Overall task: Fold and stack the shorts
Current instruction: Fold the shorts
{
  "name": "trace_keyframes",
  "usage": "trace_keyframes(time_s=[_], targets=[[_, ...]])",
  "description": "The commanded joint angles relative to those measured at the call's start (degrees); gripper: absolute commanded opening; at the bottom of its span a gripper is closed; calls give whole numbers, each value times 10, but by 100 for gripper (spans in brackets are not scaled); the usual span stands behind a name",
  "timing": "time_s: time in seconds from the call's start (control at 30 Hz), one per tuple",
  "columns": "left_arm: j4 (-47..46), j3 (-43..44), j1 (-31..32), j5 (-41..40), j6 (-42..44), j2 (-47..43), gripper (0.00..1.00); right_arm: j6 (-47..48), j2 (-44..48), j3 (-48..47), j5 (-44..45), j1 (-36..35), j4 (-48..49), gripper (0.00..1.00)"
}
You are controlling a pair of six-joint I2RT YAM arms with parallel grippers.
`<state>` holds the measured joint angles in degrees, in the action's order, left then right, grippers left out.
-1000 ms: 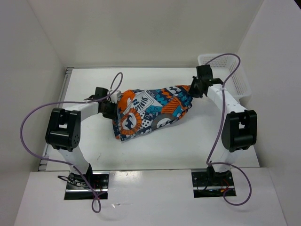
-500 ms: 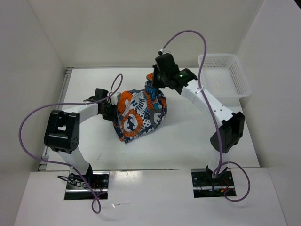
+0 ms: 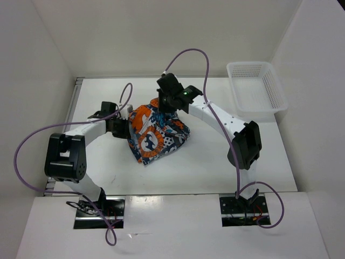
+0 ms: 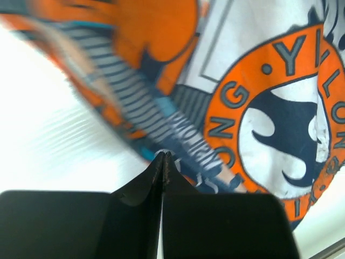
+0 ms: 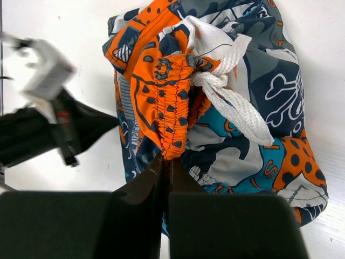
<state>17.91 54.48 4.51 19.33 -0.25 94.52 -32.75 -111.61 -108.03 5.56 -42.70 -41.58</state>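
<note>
The shorts (image 3: 156,135) lie bunched, long axis near-left to far-right; left pincer (image 3: 122,128) pinches their left edge, right pincer (image 3: 165,106) their orange waistband.

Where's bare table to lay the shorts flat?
Bare table lies along the near edge, between the shorts and the arm bases, and right toward the basket. Crowded at centre-left, where left gripper and right gripper pinch the fabric.

Bright, even overhead light fills the top view; the white bench (image 3: 205,162) carries only soft shadows. In the left wrist view the bench glares almost to white and the shorts (image 4: 108,81) smear with blur at upper left; the right wrist view is sharp.
</note>
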Motion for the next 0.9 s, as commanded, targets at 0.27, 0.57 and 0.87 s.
trace_keyframes(time_s=[0.27, 0.57, 0.87], targets=[[-30, -18, -39, 7, 3, 25, 0, -4, -6, -46, -7, -20, 11, 0], [-63, -13, -39, 26, 3, 61, 0, 8, -36, -64, -13, -46, 11, 0], [-58, -13, -44, 26, 3, 61, 0, 43, -124, -139, -77, -83, -11, 18]])
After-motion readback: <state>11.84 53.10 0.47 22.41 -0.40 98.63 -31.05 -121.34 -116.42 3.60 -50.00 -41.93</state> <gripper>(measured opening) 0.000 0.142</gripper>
